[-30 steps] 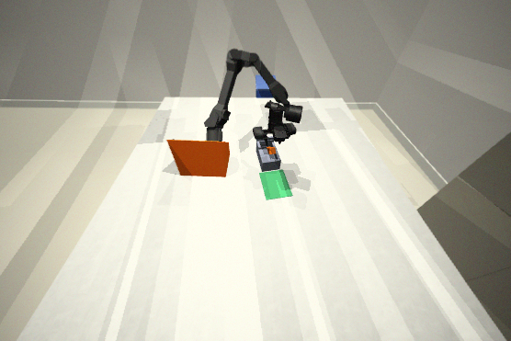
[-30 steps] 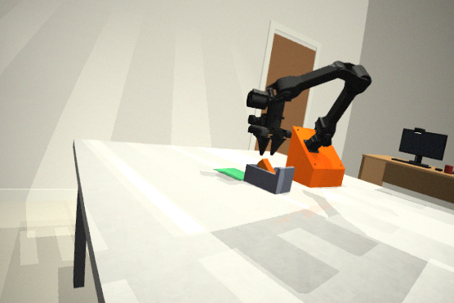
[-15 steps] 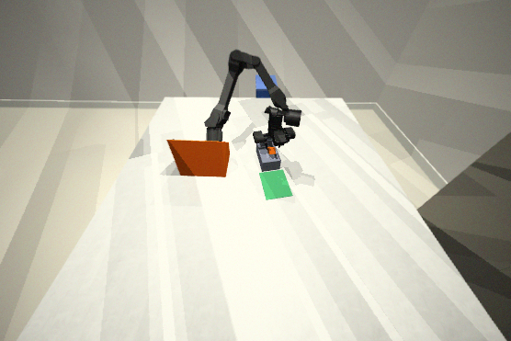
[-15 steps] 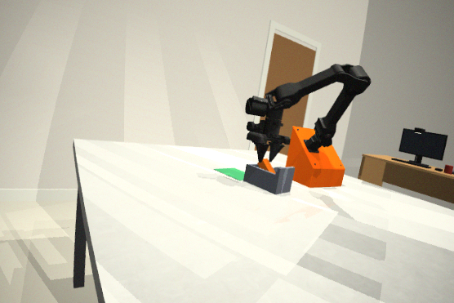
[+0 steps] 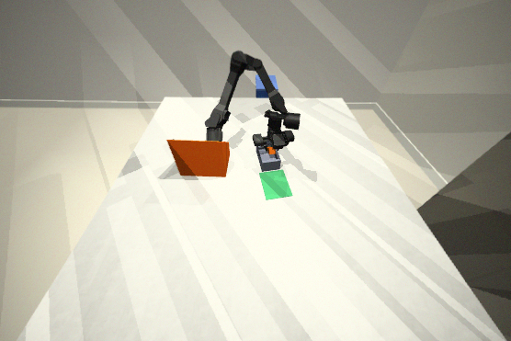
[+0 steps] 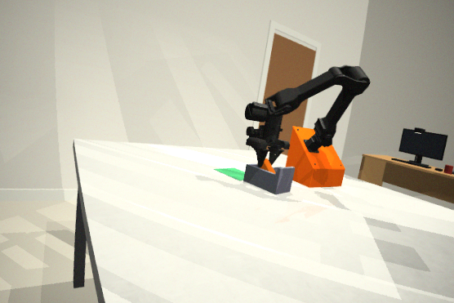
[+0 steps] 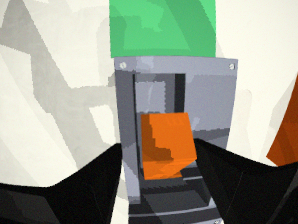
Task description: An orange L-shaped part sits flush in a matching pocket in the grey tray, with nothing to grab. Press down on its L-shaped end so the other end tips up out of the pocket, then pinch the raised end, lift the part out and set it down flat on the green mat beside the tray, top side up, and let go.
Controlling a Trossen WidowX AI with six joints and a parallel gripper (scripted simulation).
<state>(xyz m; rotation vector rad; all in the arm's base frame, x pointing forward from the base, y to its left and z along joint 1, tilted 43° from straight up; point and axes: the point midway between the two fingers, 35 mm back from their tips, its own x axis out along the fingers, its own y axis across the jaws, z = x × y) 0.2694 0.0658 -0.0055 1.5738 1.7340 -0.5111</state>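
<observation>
The orange part (image 5: 271,151) (image 6: 268,167) (image 7: 168,135) is tilted in the pocket of the grey tray (image 5: 270,164) (image 6: 263,180) (image 7: 212,100). Its raised end stands above the tray's rim, and its lower end is down in the pocket. My gripper (image 5: 271,147) (image 6: 266,165) (image 7: 157,147) is open, pointing down, with one finger on each side of the raised end. In the wrist view there is a gap at the left finger, and the right fingertip is very close to the part; contact cannot be told. The green mat (image 5: 276,186) (image 6: 230,173) (image 7: 162,30) is bare.
A large orange wedge-shaped block (image 5: 202,159) (image 6: 320,176) (image 7: 286,135) stands on the table beside the tray, near the arm's base. A blue block (image 5: 266,85) shows at the far edge in the top view. A desk with a monitor (image 6: 422,144) is in the background.
</observation>
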